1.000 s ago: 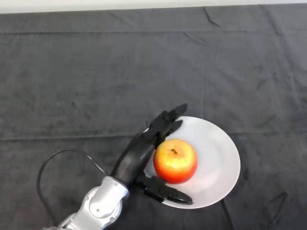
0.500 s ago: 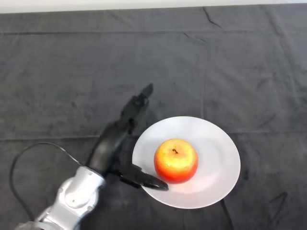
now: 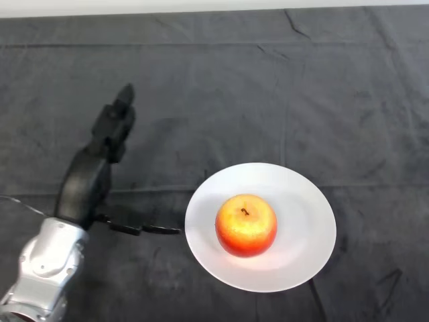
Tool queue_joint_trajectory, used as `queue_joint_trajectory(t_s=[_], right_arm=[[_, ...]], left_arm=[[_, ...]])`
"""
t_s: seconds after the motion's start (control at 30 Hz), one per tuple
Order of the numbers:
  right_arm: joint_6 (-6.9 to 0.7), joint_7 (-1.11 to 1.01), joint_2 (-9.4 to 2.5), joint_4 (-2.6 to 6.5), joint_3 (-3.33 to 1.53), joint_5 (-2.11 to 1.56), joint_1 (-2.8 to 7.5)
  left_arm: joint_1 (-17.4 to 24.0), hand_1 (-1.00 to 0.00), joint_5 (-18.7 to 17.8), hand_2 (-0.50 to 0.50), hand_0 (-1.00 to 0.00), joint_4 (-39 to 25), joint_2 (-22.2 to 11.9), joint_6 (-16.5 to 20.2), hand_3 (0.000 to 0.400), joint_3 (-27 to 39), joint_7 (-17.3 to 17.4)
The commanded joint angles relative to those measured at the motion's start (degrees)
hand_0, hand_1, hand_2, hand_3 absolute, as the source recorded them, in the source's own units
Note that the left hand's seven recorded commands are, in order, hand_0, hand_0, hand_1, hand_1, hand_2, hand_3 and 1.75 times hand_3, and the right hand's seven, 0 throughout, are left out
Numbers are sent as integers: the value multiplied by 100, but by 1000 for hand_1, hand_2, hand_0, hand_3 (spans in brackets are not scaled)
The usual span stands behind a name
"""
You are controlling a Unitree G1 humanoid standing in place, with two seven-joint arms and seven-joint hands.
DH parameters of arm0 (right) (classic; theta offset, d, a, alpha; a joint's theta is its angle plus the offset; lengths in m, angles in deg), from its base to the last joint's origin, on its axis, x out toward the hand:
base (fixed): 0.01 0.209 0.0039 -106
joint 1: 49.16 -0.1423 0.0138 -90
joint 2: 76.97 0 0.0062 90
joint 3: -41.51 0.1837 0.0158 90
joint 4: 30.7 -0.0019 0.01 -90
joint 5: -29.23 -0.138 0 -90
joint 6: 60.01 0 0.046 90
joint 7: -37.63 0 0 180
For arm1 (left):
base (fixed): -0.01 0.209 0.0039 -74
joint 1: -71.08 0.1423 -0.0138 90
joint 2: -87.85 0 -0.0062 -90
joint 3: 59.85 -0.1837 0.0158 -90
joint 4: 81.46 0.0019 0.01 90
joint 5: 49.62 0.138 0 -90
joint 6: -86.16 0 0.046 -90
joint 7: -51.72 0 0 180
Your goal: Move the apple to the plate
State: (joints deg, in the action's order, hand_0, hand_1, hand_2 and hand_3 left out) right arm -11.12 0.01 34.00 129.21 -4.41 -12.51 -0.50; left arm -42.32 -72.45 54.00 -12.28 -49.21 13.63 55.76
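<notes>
A red and yellow apple [image 3: 245,225] sits upright, stem up, near the middle of the white plate [image 3: 305,231]. My left hand [image 3: 87,181] is well to the left of the plate, over the dark cloth, and touches neither plate nor apple. It is open: the fingers [image 3: 115,124] stretch straight toward the far side, and the thumb [image 3: 137,227] points right toward the plate's rim, stopping just short of it. Nothing is in the hand.
The dark cloth [image 3: 221,94] covers the whole table, with a few creases and a fold line running across at about the plate's far edge. A pale strip [image 3: 134,7] shows along the table's far edge.
My hand has let go of the apple and pulled back to the left, off the plate. The apple and plate have stayed where they were.
</notes>
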Motion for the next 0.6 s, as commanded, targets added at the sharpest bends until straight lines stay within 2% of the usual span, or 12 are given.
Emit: queue_joint_trajectory(t_s=[0.03, 0.6], right_arm=[[20, 21, 91, -86, 83, -119, -45], [17, 12, 102, -62, 83, -117, -55]], left_arm=[[211, 0, -161, 0, 0, 213, -395, -171, 0, 285, 112], [205, 0, -779, 0, 0, 1238, -781, -430, 0, 1656, 677]])
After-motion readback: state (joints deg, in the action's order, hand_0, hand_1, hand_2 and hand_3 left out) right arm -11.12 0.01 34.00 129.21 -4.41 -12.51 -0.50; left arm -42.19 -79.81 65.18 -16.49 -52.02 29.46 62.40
